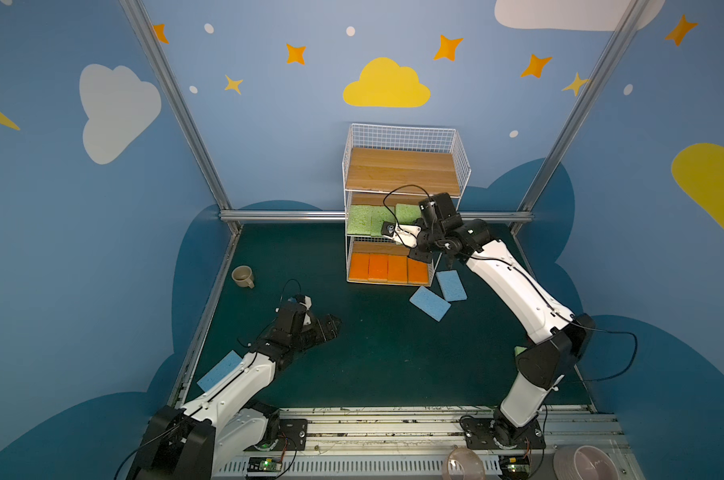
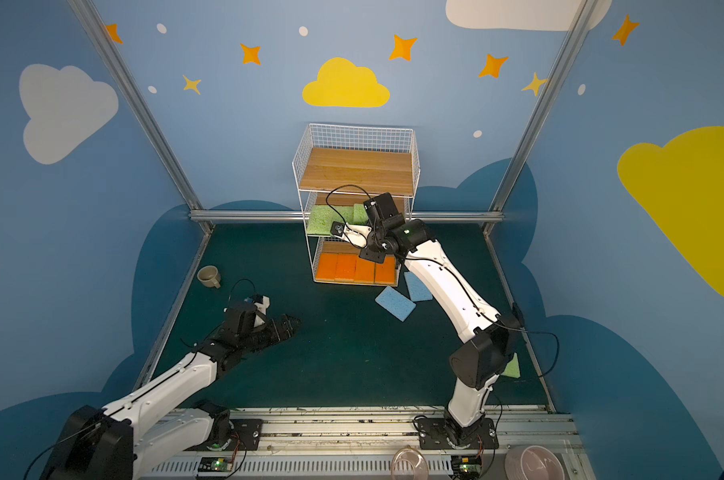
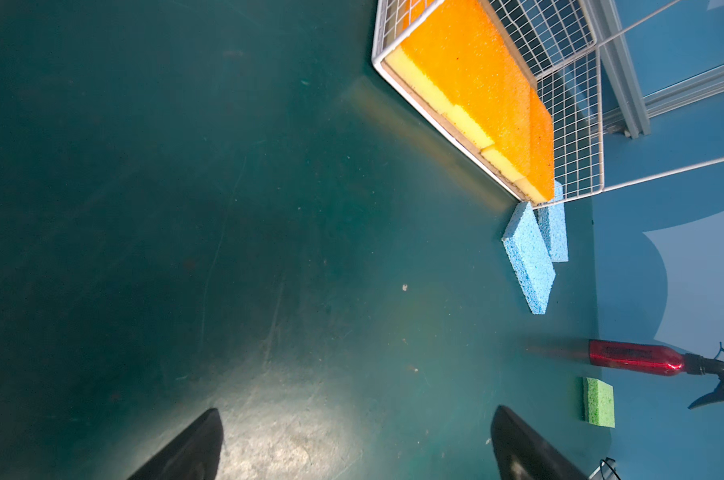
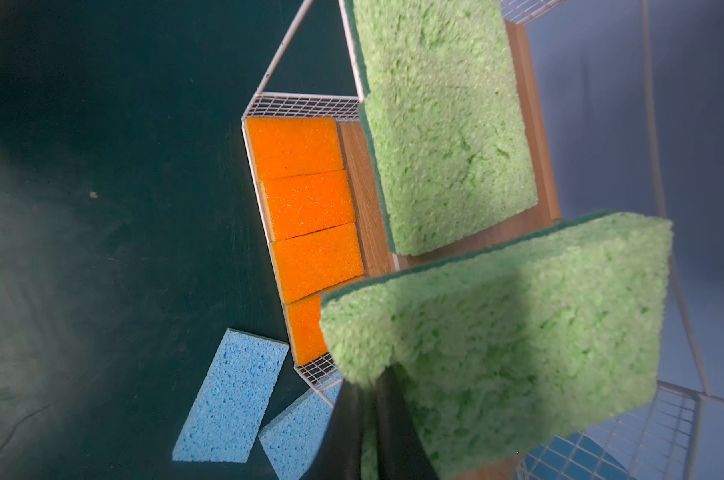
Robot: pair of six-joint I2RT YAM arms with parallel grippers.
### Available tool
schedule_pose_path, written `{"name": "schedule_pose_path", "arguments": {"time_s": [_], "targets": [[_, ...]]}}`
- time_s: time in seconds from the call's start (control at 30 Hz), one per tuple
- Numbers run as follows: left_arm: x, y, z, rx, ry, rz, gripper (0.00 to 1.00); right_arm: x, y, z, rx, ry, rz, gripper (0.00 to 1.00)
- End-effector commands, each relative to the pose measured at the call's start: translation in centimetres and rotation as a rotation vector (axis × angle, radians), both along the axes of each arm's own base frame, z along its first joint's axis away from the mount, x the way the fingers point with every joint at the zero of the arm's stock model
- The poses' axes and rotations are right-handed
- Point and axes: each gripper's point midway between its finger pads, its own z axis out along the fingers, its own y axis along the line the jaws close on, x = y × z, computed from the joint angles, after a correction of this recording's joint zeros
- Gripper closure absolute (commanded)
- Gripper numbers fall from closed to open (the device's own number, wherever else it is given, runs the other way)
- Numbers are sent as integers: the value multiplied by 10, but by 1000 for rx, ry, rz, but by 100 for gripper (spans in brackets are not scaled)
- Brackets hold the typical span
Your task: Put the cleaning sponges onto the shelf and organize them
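The right hand (image 4: 374,386) pinches the near edge of a green sponge (image 4: 518,332), tilting it over the middle tier of the shelf (image 1: 406,137), probably to lay it flat beside the shelved green sponges (image 1: 362,220). It is porous, with a darker green backing. Four orange sponges (image 1: 387,268) fill the shelf's bottom tier. Two blue sponges (image 1: 430,303) lie on the bench (image 1: 372,365) at its foot. The left hand (image 3: 357,411), well clear of the shelf, is spread and empty.

Orange sponges (image 2: 345,268), bottom of shelf (image 2: 354,135)
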Motion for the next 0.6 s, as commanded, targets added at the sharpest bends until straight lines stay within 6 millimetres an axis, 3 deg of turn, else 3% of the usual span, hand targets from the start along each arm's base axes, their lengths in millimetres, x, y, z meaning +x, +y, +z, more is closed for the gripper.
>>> {"name": "schedule_pose_path", "arguments": {"time_s": [0.0,0.57], "targets": [[7,-4,6,-1,-29,-15,0,14,-1,18,16,-65,-7,89],[14,-12,0,2,-5,-37,0,34,-10,18,30,-85,-57,87]]}}
